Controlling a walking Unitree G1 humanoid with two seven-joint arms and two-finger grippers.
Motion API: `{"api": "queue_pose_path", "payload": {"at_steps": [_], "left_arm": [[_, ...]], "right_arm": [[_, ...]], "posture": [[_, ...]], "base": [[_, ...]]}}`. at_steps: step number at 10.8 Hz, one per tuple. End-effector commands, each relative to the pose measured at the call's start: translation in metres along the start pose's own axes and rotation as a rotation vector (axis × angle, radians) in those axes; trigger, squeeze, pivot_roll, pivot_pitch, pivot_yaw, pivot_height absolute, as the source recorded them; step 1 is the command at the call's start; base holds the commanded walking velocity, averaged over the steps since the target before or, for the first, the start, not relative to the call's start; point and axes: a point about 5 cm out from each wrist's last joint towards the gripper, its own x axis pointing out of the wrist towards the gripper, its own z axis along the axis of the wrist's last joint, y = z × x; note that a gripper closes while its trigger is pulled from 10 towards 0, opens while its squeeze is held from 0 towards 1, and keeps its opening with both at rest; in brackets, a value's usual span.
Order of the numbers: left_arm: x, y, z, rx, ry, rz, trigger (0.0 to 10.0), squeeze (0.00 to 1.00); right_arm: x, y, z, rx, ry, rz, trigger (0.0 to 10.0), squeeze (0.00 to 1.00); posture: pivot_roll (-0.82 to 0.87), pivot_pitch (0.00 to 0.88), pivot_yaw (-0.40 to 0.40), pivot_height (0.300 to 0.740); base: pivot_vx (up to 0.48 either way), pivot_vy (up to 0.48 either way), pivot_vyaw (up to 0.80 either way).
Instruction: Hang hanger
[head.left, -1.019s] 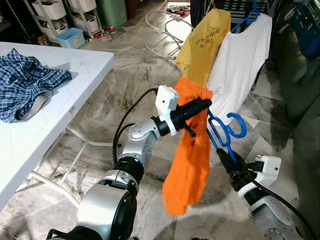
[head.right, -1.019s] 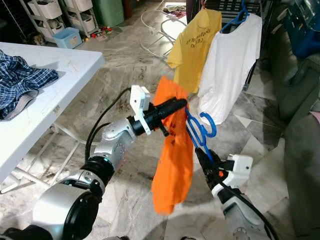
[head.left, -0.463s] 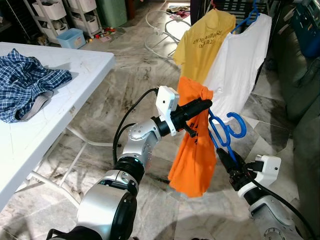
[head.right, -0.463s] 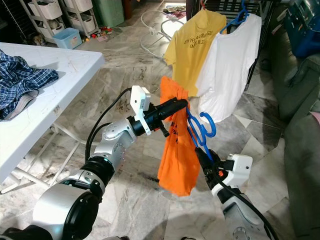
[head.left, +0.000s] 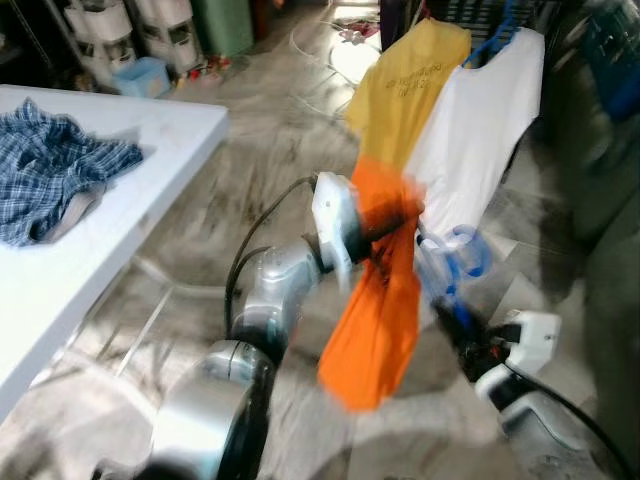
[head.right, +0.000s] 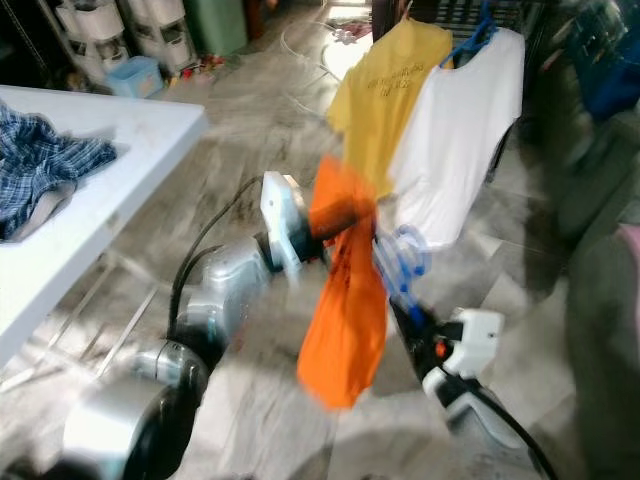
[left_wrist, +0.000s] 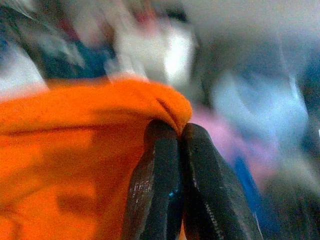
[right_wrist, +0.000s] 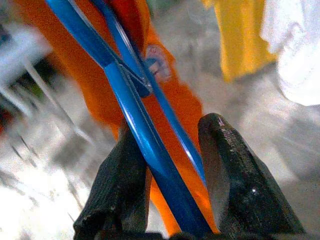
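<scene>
The head views are blurred. My left gripper (head.left: 398, 214) is held out mid-scene and is shut on the top fold of an orange shirt (head.left: 375, 310), which hangs down from it. In the left wrist view the two black fingers (left_wrist: 155, 180) are pressed together on the orange cloth (left_wrist: 60, 165). Just right of the shirt stands a blue hanger (head.left: 450, 262), hook upward. My right gripper (head.left: 457, 325) grips it from below. The right wrist view has the hanger's blue bars (right_wrist: 135, 120) running between the fingers (right_wrist: 227, 175), with orange cloth behind them.
A yellow shirt (head.left: 408, 90) and a white shirt (head.left: 482, 120) hang on a rack straight ahead. A white table (head.left: 130, 150) with a plaid shirt (head.left: 50, 170) stands to the left. A dark sofa (head.left: 605, 200) lines the right. Shelves and a blue bin (head.left: 142, 74) are far left.
The picture has gone blurred, so the camera is moving. The orange shirt's lower end has swung slightly left. Both grippers keep their holds in about the same place.
</scene>
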Motion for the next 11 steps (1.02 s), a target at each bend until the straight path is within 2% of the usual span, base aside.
{"api": "queue_pose_path", "payload": {"at_steps": [1, 3, 5, 7, 9, 11], "left_arm": [[-0.017, -0.01, -0.033, -0.004, 0.162, -0.01, 0.0, 0.0], [-0.019, -0.002, -0.033, -0.013, 0.153, 0.114, 0.0, 0.0], [-0.018, 0.004, -0.028, 0.001, 0.117, 0.202, 0.0, 0.0], [-0.016, 0.004, -0.023, 0.038, 0.091, 0.194, 0.0, 0.0], [-0.01, -0.001, -0.02, 0.058, 0.072, 0.157, 0.0, 0.0], [-0.007, -0.011, -0.025, 0.083, 0.091, 0.1, 0.0, 0.0]], "right_arm": [[0.001, 0.004, 0.004, -0.037, 0.006, 0.012, 0.0, 0.0], [0.01, 0.005, 0.007, -0.074, -0.038, -0.039, 0.0, 0.0], [0.014, 0.007, 0.005, -0.075, -0.012, -0.033, 0.0, 0.0], [0.021, 0.009, 0.004, -0.049, -0.012, -0.032, 0.0, 0.0], [0.032, 0.026, 0.003, -0.025, 0.004, 0.055, 0.0, 0.0], [0.035, 0.036, 0.001, 0.034, -0.002, 0.103, 0.0, 0.0]], "posture": [[-0.11, 0.04, 0.001, 0.74], [-0.1, 0.023, -0.004, 0.74], [-0.09, 0.02, -0.008, 0.74], [-0.08, 0.016, -0.015, 0.74], [-0.06, 0.016, -0.018, 0.74], [-0.06, 0.016, -0.02, 0.74]], "base": [[0.0, 0.0, 0.0], [0.0, 0.0, 0.0], [0.0, 0.0, 0.0], [0.0, 0.0, 0.0], [0.0, 0.0, 0.0], [0.0, 0.0, 0.0]]}}
